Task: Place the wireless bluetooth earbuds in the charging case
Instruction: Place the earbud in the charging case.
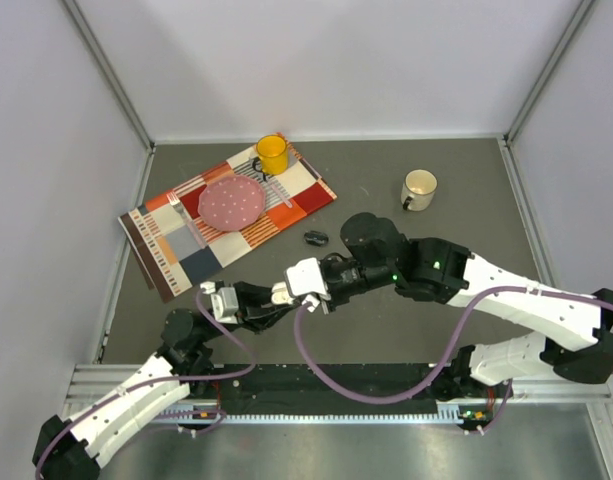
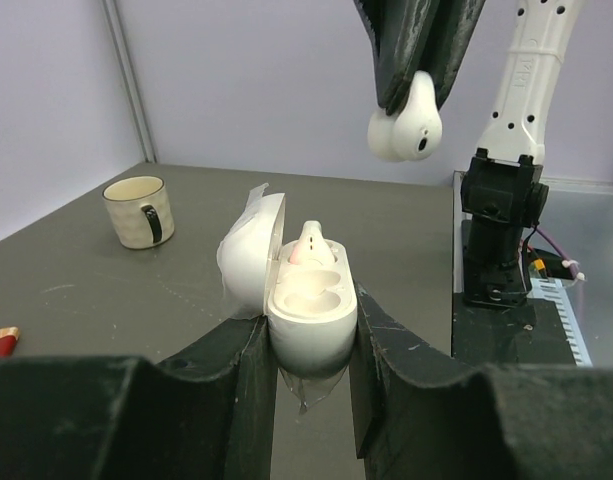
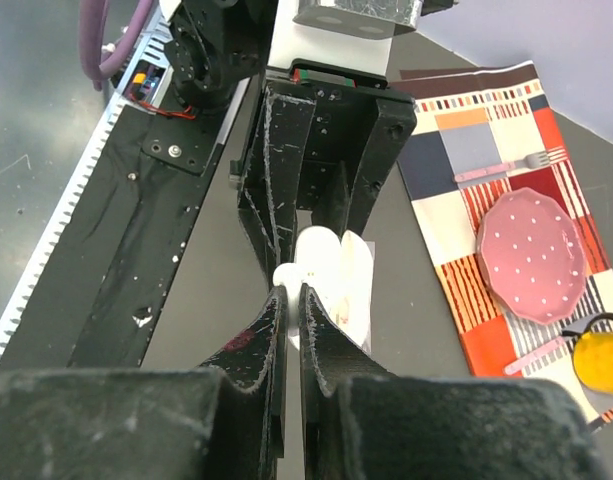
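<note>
1. One seated earbud (image 2: 309, 243) sits in the open white charging case (image 2: 311, 305), which is clamped in the left hand (image 2: 308, 345).
2. Right hand (image 3: 291, 300) pinches a loose white earbud (image 2: 406, 128) just above the case.

glossy white plastic earbud (image 2: 406, 125) and charging case (image 2: 311, 310); matt grey table (image 2: 106, 300); glazed mug (image 2: 139, 212).

2 white arms (image 1: 526, 300), black joints (image 1: 431, 265), purple cables (image 1: 449, 352), scuffed black fingers (image 2: 236, 400).
</note>
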Controlling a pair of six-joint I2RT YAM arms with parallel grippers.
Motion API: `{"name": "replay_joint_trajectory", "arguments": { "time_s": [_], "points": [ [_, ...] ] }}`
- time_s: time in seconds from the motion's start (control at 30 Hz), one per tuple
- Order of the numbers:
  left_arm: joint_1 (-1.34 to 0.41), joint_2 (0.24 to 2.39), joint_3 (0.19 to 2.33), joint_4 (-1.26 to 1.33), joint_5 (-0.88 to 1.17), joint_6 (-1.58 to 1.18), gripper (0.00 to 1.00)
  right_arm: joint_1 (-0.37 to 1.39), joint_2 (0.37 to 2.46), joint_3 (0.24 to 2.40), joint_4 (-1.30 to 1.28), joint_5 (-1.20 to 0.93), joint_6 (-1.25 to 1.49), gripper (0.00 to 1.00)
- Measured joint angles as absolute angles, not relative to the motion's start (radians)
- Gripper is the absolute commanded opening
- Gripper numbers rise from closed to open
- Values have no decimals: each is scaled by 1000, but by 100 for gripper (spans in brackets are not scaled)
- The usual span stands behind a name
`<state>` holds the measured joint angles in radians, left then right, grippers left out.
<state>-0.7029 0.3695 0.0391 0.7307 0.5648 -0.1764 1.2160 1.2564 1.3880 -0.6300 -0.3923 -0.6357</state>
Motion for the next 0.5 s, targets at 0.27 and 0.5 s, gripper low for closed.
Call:
{"name": "replay_joint_trajectory", "arguments": {
  "time_s": [0.27, 0.5],
  "points": [
    [-703, 364, 39, 731, 568, -175, 0, 1120, 1339, 1469, -658, -506, -612, 0],
    [-703, 295, 39, 729, 554, -173, 0, 1096, 1375, 1614, -740, -592, -522, 0]
  ]
}}
